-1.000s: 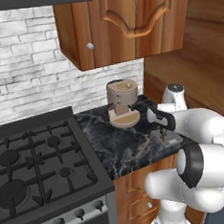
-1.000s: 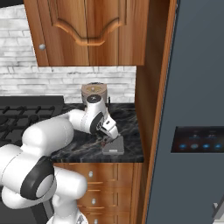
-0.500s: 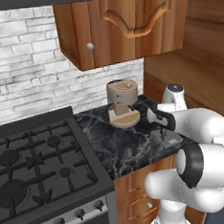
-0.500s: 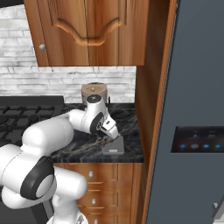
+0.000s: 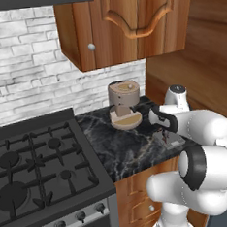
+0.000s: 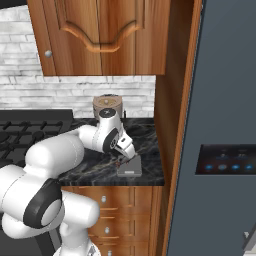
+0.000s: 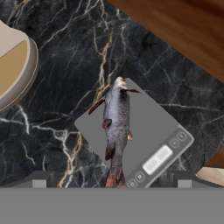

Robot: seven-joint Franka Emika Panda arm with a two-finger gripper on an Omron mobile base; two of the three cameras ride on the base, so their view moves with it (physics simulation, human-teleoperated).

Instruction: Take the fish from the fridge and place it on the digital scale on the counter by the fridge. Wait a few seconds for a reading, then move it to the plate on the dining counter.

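Observation:
In the hand view the slim dark grey fish [image 7: 116, 127] lies flat on the grey digital scale [image 7: 151, 127], head away from me and tail toward my hand. My gripper [image 7: 111, 181] hovers just above the tail, open, with its fingertips [image 7: 40, 179] wide apart and touching nothing. The scale [image 6: 129, 169] rests on the narrow black marble counter [image 6: 97, 167] near its front edge, beside the slate blue-grey fridge [image 6: 225, 125]. From the left base view, the gripper [image 5: 165, 135] hangs over the scale [image 5: 174, 140].
A tan coffee machine [image 5: 124, 104] stands at the back of the counter, close left of the scale, its base [image 7: 13, 65] showing in the hand view. A gas stove [image 5: 37, 166] adjoins the counter. Wooden cabinets [image 6: 100, 35] hang overhead, and a wooden side panel [image 6: 172, 125] borders the fridge.

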